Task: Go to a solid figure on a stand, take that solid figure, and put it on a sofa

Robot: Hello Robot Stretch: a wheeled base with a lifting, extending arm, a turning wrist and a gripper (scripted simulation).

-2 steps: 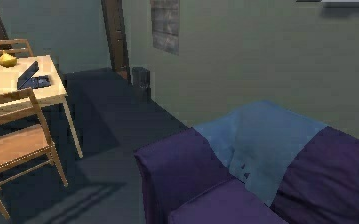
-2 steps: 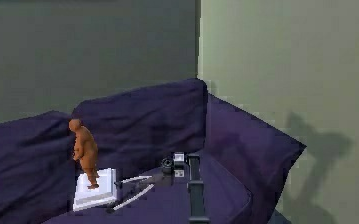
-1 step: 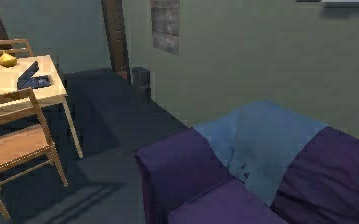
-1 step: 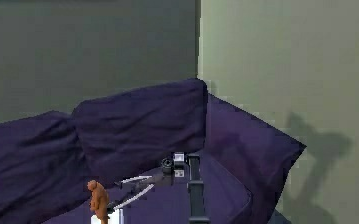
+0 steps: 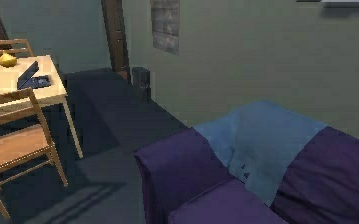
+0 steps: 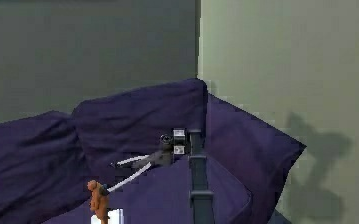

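Purple sofa with blue throw in the forward view; arm-side, end effector near orange-brown figure, grasp unclear.

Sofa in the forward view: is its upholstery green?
No, the sofa is purple, with a blue cloth draped over it.

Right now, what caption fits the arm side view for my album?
Robot hand in front of a purple sofa, a small brown figure close by.

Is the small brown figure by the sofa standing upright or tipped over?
Upright: the brown figure stands tall and narrow, its long side vertical, against the purple sofa.
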